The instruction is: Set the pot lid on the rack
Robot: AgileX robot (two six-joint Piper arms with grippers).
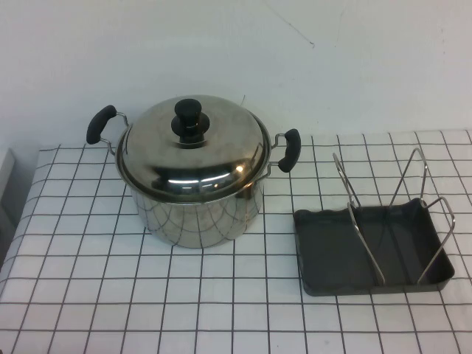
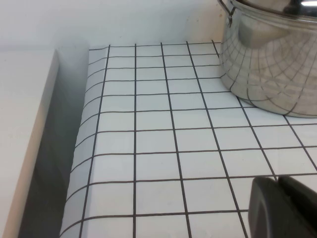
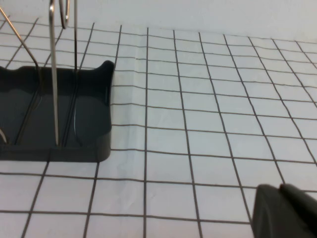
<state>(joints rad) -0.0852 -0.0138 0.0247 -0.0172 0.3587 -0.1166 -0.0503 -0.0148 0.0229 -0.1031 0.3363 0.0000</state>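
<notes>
Neither pincer appears in the high view, so both arms look parked off the table's near side. Only a dark corner of the left gripper (image 2: 282,208) shows at the lower right of the left wrist view, low over the checked cloth, and it is clenched on nothing. Likewise the right gripper (image 3: 285,210) shows as a dark corner at the lower right of the right wrist view, and it is clenched on nothing too. Neither one grasps anything that the views show.

By my judgement the task has not begun: 0 of its steps are done, and grasping, lifting, carrying and setting down all remain.

From largest to smallest: the table (image 1: 88,295), under its white cloth with black grid lines, fills the lower 2 thirds of the high view. On it, left of centre, stands the steel pot (image 1: 199,210) with 2 black handles. The pot lid (image 1: 193,151) sits closed on that pot, its black knob on top. The rack (image 1: 372,247) lies at the right of the high view, beside the pot but apart from it, its wire loops standing bare.

Relative to the pincers, the lid is well apart from both. The left wrist view catches the pot's wall at its upper right, with bare cloth between it and the left gripper; the right wrist view shows only the rack's tray at its left edge.
</notes>
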